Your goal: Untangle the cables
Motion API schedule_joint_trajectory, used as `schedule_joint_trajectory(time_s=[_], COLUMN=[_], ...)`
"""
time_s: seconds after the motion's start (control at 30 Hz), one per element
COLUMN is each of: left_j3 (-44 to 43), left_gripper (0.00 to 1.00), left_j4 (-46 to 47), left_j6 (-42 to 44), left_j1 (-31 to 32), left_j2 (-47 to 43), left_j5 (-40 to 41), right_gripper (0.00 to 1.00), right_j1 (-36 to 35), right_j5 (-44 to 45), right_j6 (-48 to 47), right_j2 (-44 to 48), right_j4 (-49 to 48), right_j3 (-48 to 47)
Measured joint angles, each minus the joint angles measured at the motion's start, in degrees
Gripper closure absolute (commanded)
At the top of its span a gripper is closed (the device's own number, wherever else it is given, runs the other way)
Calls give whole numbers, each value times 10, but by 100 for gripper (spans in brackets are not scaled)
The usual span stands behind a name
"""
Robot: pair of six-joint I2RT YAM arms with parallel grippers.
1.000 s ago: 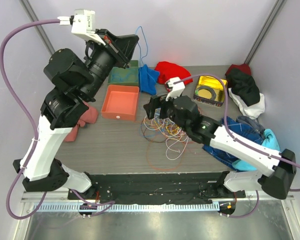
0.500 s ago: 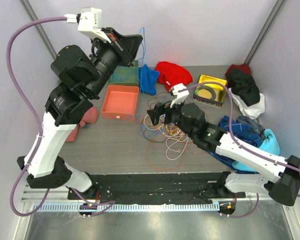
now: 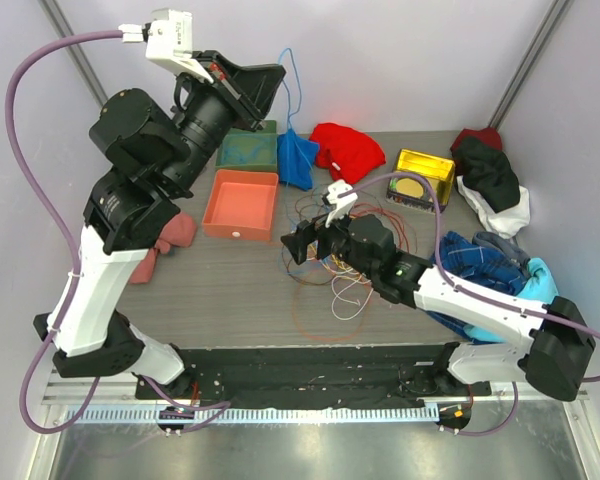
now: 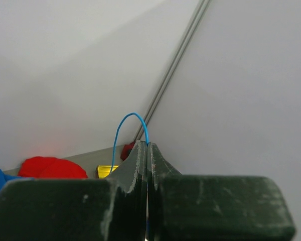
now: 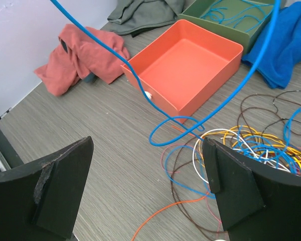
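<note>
Left wrist: cable (image 4: 132,114) within left claw (image 4: 147,149)

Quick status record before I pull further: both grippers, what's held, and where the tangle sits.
left gripper: shut on blue cable, high up
right gripper: open, holding nothing, raised above the tangle
tangle: mid-table, mixed colours, loops overlapping
blue cable run: hangs down to a loop at the tangle's edge
orange tray: left of the tangle, no cable inside

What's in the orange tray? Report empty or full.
Empty: the orange tray shows only its bare floor in the right wrist and top views; the cables lie outside it.
</note>
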State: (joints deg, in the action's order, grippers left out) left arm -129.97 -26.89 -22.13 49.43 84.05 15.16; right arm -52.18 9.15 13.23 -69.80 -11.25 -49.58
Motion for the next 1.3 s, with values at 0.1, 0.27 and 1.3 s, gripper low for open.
schedule_joint_trajectory(time_s=[0.1,0.27,1.3], left_j3=[-1,-1,143], left_gripper=[100,100,100], left_j4=[0,0,6], left_j6=[-2,-11,6], left_j1=[0,0,0], left_j2=[1,2,-79], left_j5=[-3,-14,85], right_gripper=[0,0,99], right_j1=[0,0,5], right_j5=[-10,-12,50], right_j6=[2,8,113], right_j2=[-14,-57,-21], right_j4=[-16,-30,-20], right_j3=[-3,-15,-66])
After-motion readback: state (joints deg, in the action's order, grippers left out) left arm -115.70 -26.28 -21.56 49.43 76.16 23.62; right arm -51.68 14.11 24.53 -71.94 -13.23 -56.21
